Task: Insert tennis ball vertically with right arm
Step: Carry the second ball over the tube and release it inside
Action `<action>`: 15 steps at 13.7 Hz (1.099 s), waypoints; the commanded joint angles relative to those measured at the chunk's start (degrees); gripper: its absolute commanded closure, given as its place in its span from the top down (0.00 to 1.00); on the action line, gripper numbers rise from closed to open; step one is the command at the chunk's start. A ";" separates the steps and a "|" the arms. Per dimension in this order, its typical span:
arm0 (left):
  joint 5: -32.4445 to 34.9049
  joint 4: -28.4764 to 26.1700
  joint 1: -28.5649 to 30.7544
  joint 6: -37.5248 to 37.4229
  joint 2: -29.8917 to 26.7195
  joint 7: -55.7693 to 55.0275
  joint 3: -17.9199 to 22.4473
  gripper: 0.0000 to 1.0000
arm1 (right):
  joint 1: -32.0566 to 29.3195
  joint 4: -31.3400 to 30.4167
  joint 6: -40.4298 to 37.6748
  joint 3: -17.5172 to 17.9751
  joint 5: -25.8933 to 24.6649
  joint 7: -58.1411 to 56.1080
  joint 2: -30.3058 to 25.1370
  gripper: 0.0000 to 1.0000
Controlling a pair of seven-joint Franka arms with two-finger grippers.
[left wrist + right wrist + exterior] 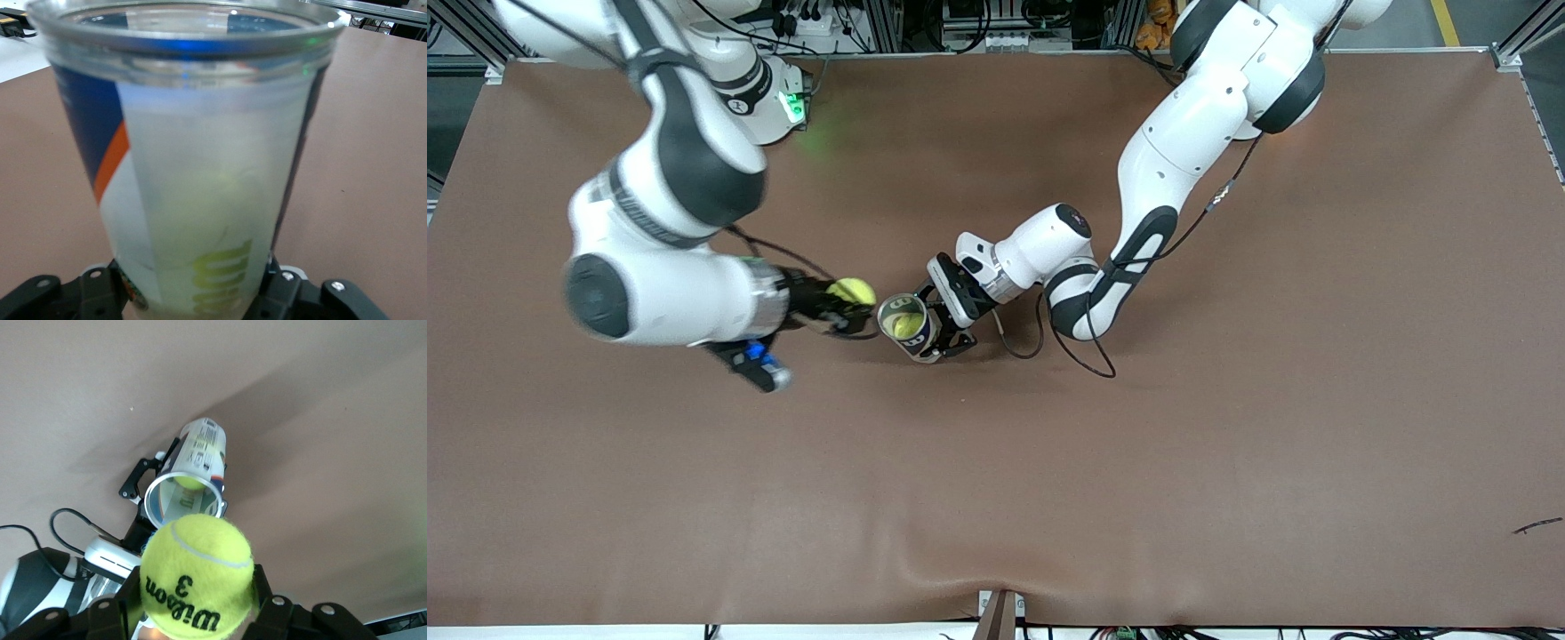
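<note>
My right pincer (845, 307) clamps a yellow Wilson tennis ball (851, 291) in the air just beside the open mouth of a clear ball can (904, 326). The can is tilted in the air above the brown counter (1227, 427), mouth toward the held ball, one ball (187, 481) inside it. My left pincer (951, 331) holds the can near its base.

Both Franka arms have glossy white shells with dark grey joint sections and small black grippers. A black cable (1232, 187) trails along the left arm (1183, 133). The right arm (667, 178) shows a green light (791, 107) at its base and a blue fitting (758, 351) by its wrist.
</note>
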 commanded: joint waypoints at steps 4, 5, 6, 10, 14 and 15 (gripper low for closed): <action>1.38 -1.25 0.36 1.45 -0.70 -0.42 0.27 0.80 | 3.53 -2.46 4.87 -0.25 -2.99 4.15 0.55 0.01; 1.38 -1.25 0.36 1.45 -0.70 -0.42 0.27 0.81 | 3.97 -2.91 6.11 -0.25 -3.08 4.23 0.72 0.02; 1.38 -1.16 0.27 1.45 -0.70 -0.42 0.27 0.81 | 4.41 -3.00 7.25 -0.34 -3.08 4.23 1.42 0.03; 1.46 -1.25 0.19 1.54 -0.70 -0.42 0.27 0.80 | 4.85 -2.91 7.61 -0.34 -3.87 8.35 2.83 1.00; 1.46 -1.25 0.19 1.45 -0.70 -0.42 0.27 0.80 | 5.21 -2.48 7.44 -0.34 -4.05 9.33 2.74 1.00; 1.46 -1.25 0.19 1.54 -0.70 -0.42 0.27 0.80 | 4.42 -2.04 7.18 -0.51 -3.96 8.90 2.31 1.00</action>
